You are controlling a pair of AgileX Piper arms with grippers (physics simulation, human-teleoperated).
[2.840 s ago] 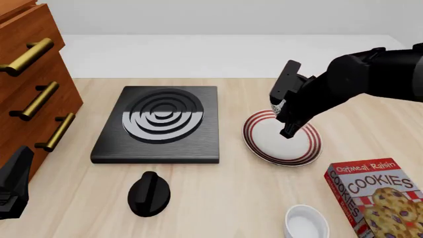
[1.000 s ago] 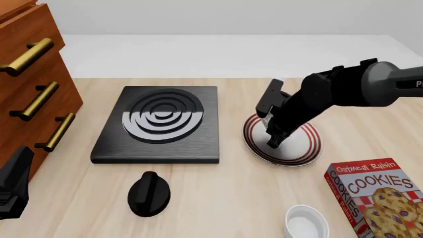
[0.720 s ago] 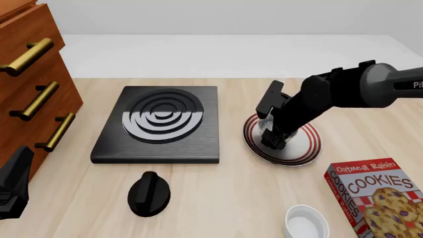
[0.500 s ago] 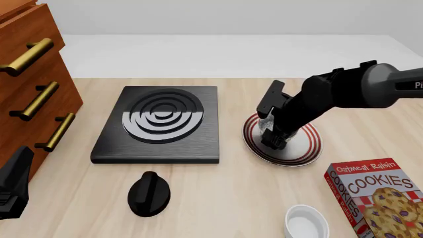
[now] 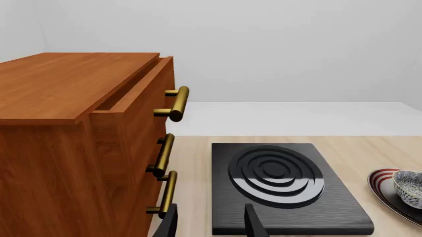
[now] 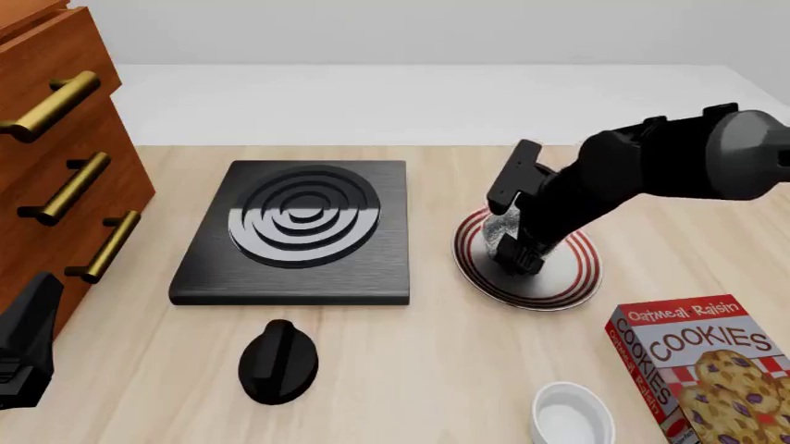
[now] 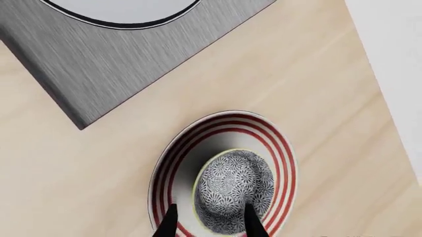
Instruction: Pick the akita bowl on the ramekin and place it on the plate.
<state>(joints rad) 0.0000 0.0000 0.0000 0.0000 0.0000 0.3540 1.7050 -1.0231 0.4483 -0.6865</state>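
akita bowl (image 7: 235,191): showing dense black-and-white speckle, sitting upright inside red-ringed plate (image 7: 175,155) | right end effector (image 7: 208,223): lowered onto bowl's rim, one finger inside, one outside | left end effector (image 5: 208,223): idling open near desk (image 6: 408,370) edge

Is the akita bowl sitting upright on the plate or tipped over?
Upright: the akita bowl rests on the plate, opening up, patterned inside visible in the right wrist view.

Likely a kitchen: stove burner (image 6: 296,231), cookie box (image 6: 704,365)
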